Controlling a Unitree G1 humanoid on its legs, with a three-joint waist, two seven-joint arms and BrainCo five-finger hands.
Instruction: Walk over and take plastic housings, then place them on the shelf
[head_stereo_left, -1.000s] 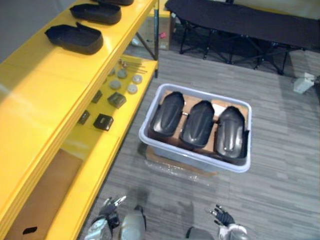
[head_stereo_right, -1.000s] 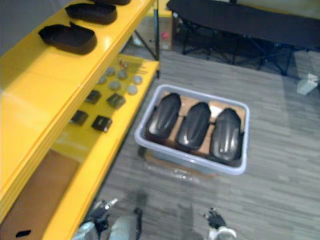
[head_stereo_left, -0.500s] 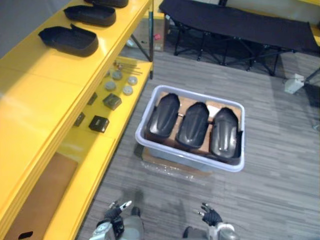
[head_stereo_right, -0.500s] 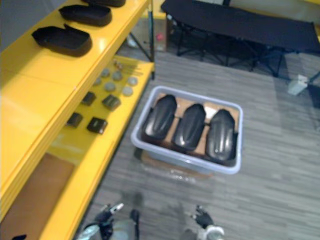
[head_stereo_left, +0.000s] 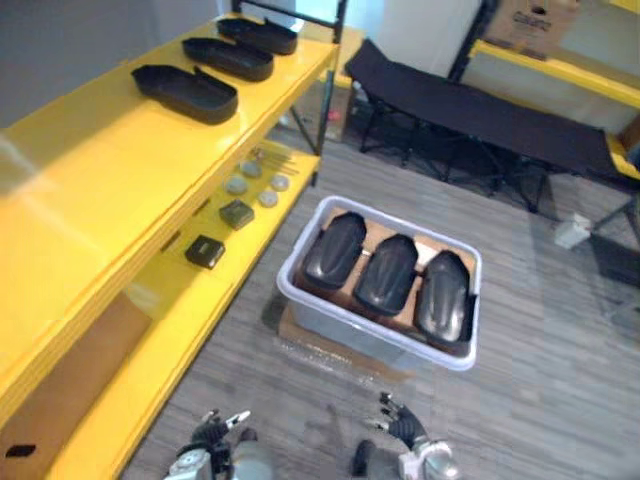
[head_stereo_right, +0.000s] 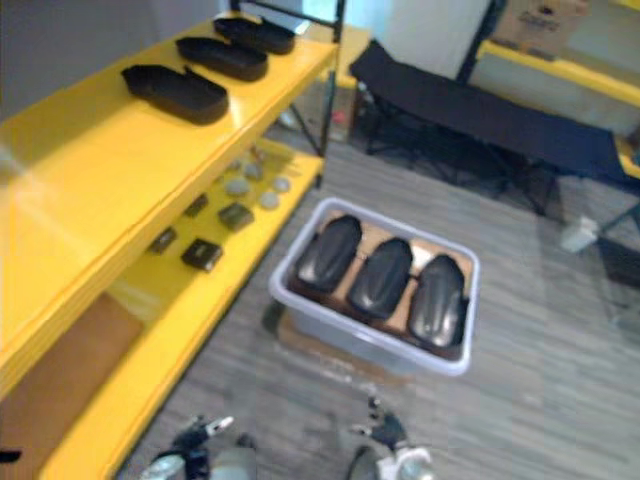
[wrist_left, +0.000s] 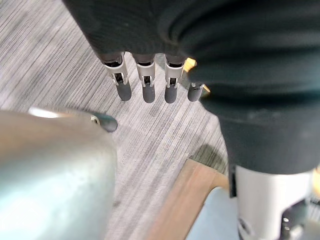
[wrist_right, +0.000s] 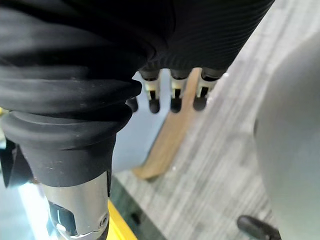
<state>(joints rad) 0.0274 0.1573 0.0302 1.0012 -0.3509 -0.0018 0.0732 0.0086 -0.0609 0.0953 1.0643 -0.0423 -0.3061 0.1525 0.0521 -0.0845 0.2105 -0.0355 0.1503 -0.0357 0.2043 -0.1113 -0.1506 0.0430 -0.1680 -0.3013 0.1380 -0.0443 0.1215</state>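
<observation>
Viewpoint shifted since a second ago: the whole scene has slid and more of the far room shows. Tub and shelf keep their places relative to each other. Both hands sit low in frame, still empty.

1. Left hand (head_stereo_left: 212, 432): 7 o'clock, low over the floor (head_stereo_left: 560, 380). Fingers (wrist_left: 145, 82) straight, slightly apart, holding nothing.
2. Right hand (head_stereo_left: 398, 425): 5 o'clock, also low over the floor. Fingers (wrist_right: 172, 95) straight and relaxed, holding nothing.
3. Tub (head_stereo_left: 372, 338): pale grey, centre of scene, at 12 o'clock from the hands and well apart from them. Rests on a flat cardboard sheet (head_stereo_left: 292, 330) on the floor.
4. Housings (head_stereo_left: 388, 271): black, three, side by side in the tub, domed side up.
5. Shelf (head_stereo_left: 100, 170): yellow, 9 to 11 o'clock, just beside the tub. Lower board carries a brown panel (head_stereo_left: 70, 370), four black blocks (head_stereo_left: 205, 250) and, farther on, round grey discs (head_stereo_left: 252, 185).
6. Shelved housings (head_stereo_left: 185, 92): black, three, hollow side up, in a row on the top board running away toward 11 o'clock.
7. Folding cot (head_stereo_left: 480, 110): black, 1 o'clock, beyond the tub.
8. Small white object (head_stereo_left: 572, 232): on the floor, 2 o'clock; cannot tell what it is.
9. Cardboard box (head_stereo_left: 540, 15): 1 o'clock, farthest, on a second yellow shelf.
</observation>
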